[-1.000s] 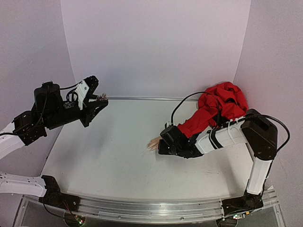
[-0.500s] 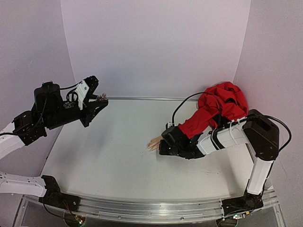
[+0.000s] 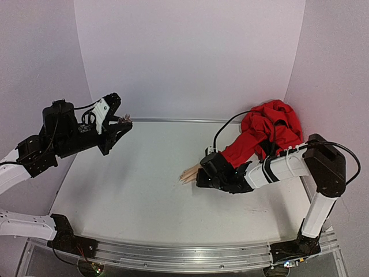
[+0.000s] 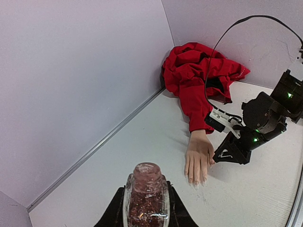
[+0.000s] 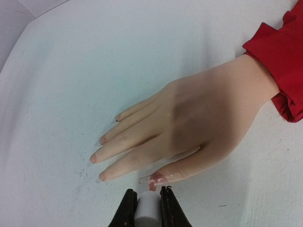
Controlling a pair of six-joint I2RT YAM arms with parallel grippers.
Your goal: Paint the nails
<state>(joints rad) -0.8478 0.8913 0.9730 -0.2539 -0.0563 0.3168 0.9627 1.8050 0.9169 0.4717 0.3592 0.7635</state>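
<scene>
The pale mannequin hand point(image 5: 199, 113) lies palm down on the white table, its wrist in a red sleeve point(image 5: 281, 71). Its long nails point left. The thumb nail point(image 5: 152, 178) carries a wet red-pink smear; the other nails point(image 5: 97, 142) look unpainted. My right gripper point(image 5: 148, 193) is shut on a white brush cap point(image 5: 148, 210), whose tip touches the thumb nail. In the top view, this gripper point(image 3: 200, 178) sits low beside the hand point(image 3: 188, 173). My left gripper point(image 4: 146, 210) is shut on an open glass bottle point(image 4: 146, 194) of reddish glitter polish, raised at the far left point(image 3: 123, 119).
A heap of red cloth point(image 3: 274, 124) lies in the back right corner, with a black cable point(image 3: 222, 130) arcing over it. Pale walls close in the back and sides. A metal rail point(image 3: 184, 257) runs along the near edge.
My right arm has drawn slightly to the right, uncovering more of the mannequin's fingers in the top view. The left arm and its bottle have stayed still.
</scene>
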